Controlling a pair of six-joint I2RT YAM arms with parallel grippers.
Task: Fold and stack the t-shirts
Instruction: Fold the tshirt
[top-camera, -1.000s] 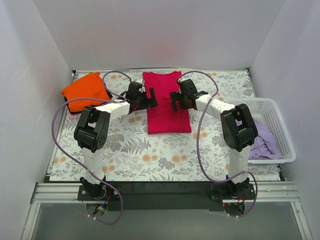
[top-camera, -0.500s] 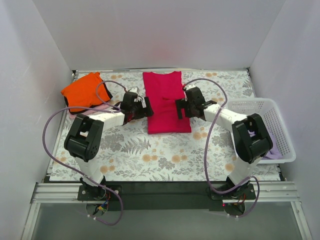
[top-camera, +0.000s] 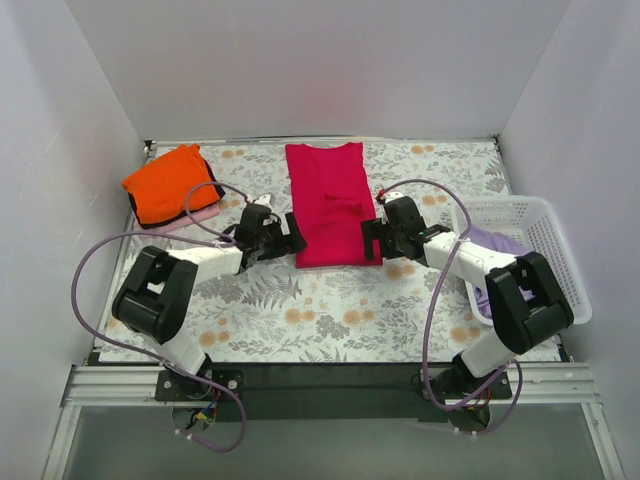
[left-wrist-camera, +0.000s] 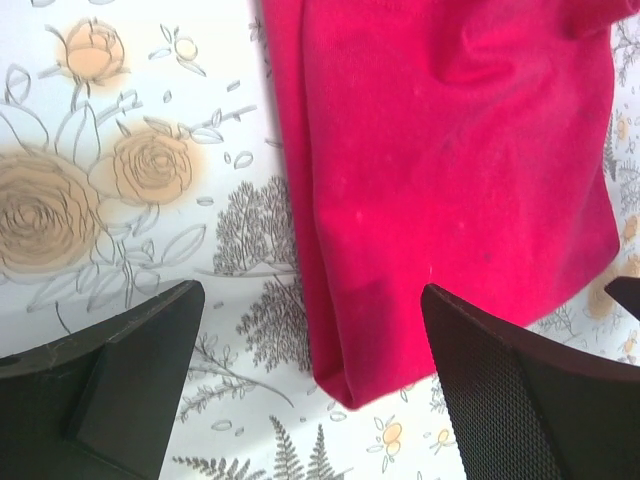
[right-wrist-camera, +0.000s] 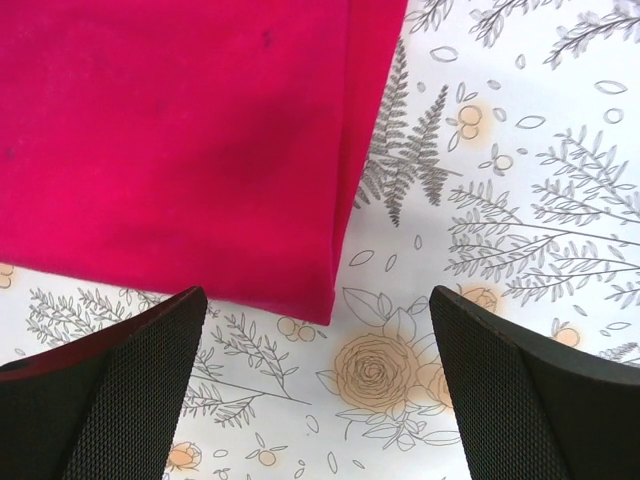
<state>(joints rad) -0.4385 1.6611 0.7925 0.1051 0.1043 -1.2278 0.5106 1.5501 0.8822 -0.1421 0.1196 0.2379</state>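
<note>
While both arms stretch low across it, table (top-camera: 320, 300): white cloth with a grey fern and peach rose print.
Basket (top-camera: 565, 255): white plastic lattice at the right edge of the table, beside the right arm.
Crimson t-shirt (top-camera: 335, 205): flat at mid-table towards the far side. It is folded into a long narrow strip, collar at the far end, with a small wrinkle near its middle.
Orange t-shirt (top-camera: 170, 185): folded bundle in the far-left corner, well apart from the crimson one.
Lavender t-shirt (top-camera: 497, 242): crumpled inside the basket, partly hidden by the right arm.
Pale pink t-shirt (top-camera: 195, 217): under the orange one, only an edge showing.
Left gripper (left-wrist-camera: 310, 295): jaws spread wide, holding nothing. The crimson shirt's near-left corner lies between the fingers; whether they touch the cloth, I cannot tell.
Right gripper (right-wrist-camera: 318, 300): jaws equally wide and empty, with the shirt's near-right corner between the fingers.
</note>
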